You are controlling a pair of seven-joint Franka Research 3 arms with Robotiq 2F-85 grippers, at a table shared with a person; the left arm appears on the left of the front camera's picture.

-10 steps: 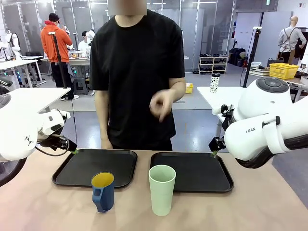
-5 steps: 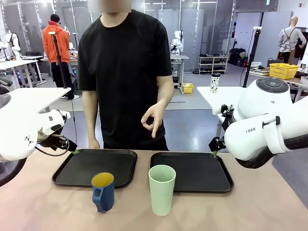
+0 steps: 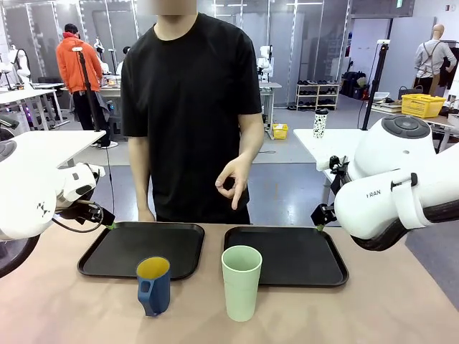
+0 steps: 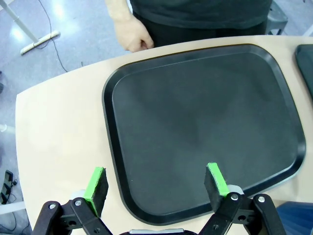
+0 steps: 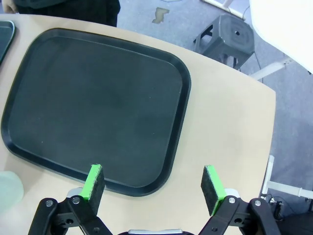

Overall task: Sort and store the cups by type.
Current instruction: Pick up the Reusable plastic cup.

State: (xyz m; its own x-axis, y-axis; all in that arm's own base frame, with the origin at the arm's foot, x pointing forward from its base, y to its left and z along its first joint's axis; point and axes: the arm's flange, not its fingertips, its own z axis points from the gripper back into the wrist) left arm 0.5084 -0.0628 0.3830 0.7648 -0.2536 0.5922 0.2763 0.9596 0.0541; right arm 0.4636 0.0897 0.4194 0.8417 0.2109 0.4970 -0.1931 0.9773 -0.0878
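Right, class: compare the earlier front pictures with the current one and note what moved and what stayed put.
The person's raised hand dropped lower, thumb and forefinger now ringed; the torso shifted slightly toward picture left. Nothing was grasped or released. Blue mug, mint-green tumbler, left tray, right tray and the open left gripper and right gripper stayed put.

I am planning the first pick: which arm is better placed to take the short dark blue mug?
Left. The short dark blue handled mug stands just before the left black rectangular tray, close to the open left pincer.
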